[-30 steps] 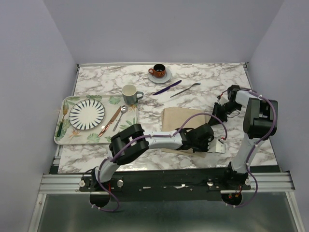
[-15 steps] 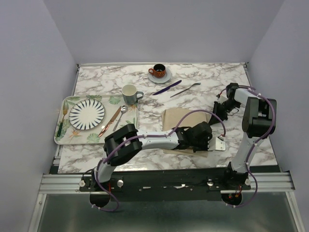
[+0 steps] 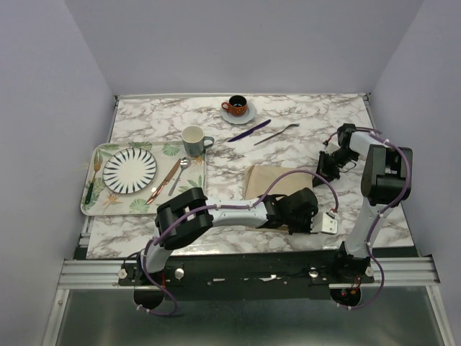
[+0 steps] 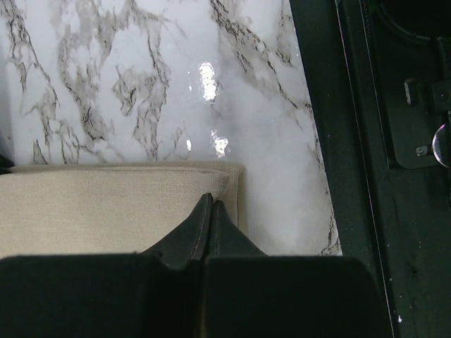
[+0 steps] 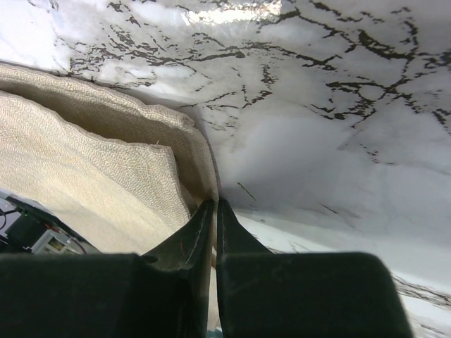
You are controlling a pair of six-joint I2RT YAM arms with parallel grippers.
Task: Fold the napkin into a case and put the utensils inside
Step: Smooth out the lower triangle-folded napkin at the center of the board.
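Where visible, beige napkin point(image 3: 268, 180), seemingly two-layered.

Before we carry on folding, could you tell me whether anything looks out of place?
Nothing looks spilled or broken. By the right gripper, the upper layer of the napkin stops short of the outer fold's edge, so the layers sit uneven.
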